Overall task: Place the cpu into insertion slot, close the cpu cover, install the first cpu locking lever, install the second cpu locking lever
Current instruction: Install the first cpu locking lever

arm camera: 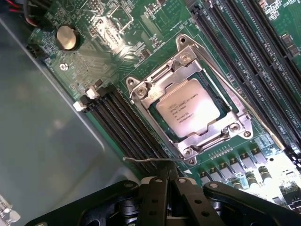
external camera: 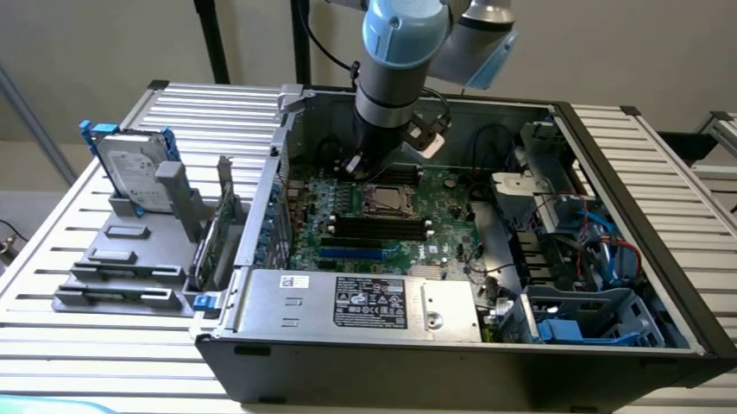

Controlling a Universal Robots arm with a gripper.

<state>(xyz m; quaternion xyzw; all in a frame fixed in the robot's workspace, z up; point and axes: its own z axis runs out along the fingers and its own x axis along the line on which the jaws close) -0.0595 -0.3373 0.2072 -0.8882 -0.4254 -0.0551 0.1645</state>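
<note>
1. Exterior view: the arm reaches down into the open computer case [external camera: 645, 216]. The gripper [external camera: 364, 169] hangs just above the far-left corner of the insertion slot [external camera: 389, 200], which sits mid-board, beyond the silver power supply box [external camera: 357, 302].
2. Wrist view: the cpu [arm camera: 188, 112] lies flat in the insertion slot [arm camera: 162, 128], its pale silver printed face showing through the cut-out of the cpu cover [arm camera: 207, 136]. The cover looks folded down over it.
3. A thin wire locking lever [arm camera: 150, 159] juts out free over the memory slots [arm camera: 117, 117], just ahead of the gripper [arm camera: 168, 181]. The gripper's jaws look drawn together and hold nothing.
4. Judged handling: the cpu is light, stiff and thin, and its underside is delicate, so it is best held by its edges only.
5. The cover is springy sheet metal, so press on the frame and never on the chip.
6. The lever is a slim, smooth spring wire that may slip, so push near its hooked end.
</note>
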